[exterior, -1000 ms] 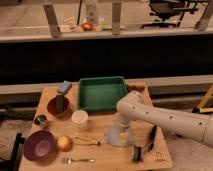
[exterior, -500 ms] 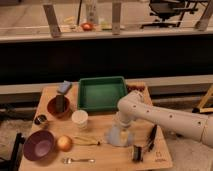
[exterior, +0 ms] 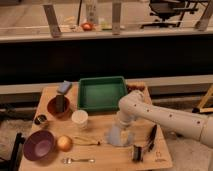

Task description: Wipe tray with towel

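Single view across wooden table [exterior: 102,156]. Gripper [exterior: 121,122] low over the table's right-centre, just near of the green tray [exterior: 101,94], at the end of white arm [exterior: 167,118] reaching in from the right. Directly under it, grey towel [exterior: 119,137], lying flat on the tabletop. Gripper open, not clamped on the cloth; whether resting on it: cannot tell, tip hidden in blur. Towel on the tabletop, outside the tray, just near of its near-right corner, apart from the rim. Tray flat at far centre of table. Left of tray: blue sponge [exterior: 64,87] toward the far-left corner, then reddish-brown bowl [exterior: 51,111] with a dark item inside. White cup [exterior: 80,119] upright between bowl and towel, just near of tray's near-left corner. Small tin [exterior: 41,120] by left edge. Near-left corner: purple bowl [exterior: 38,145], with round yellow-orange fruit [exterior: 64,143] just beside it on the right. Fork [exterior: 77,160] along near edge. Thin utensil [exterior: 88,141] between fruit and towel. Dark-handled tools [exterior: 145,145] right of towel, below the arm. Brown object [exterior: 135,87] at tray's far-right corner. Beyond the table, raised ledge [exterior: 30,36] with a red object [exterior: 87,26].
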You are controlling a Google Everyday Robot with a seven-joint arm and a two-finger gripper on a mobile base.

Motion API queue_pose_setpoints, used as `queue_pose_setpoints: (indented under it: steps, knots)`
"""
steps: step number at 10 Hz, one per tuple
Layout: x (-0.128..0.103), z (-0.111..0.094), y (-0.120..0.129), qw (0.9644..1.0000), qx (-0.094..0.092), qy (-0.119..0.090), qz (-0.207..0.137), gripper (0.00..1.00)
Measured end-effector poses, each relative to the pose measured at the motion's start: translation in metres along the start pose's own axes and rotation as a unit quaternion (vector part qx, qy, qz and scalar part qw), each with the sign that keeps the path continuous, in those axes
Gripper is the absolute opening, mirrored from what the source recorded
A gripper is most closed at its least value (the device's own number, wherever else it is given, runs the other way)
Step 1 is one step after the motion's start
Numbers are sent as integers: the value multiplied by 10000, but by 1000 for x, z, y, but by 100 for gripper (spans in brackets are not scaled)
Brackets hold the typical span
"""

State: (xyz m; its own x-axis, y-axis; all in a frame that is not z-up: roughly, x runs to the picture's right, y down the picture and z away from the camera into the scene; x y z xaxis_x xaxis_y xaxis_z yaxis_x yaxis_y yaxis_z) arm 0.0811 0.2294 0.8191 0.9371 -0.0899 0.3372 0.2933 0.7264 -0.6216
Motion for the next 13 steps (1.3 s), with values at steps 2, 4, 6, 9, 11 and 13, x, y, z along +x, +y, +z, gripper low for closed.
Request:
queue_pose_setpoints:
  steps: [2,4,6,9,11,13]
  knots:
    - [0,-2,6,9999,21,142,-17,80]
    - [-2,-2,7,9999,35,159,-45,80]
    - [1,2,10,9999,25,152,-37,80]
    - [4,11,13,9999,-22,128,14,71]
    - [7,16,13,9999,-35,102,59,47]
    - [8,16,14,9999,-61,103,68,27]
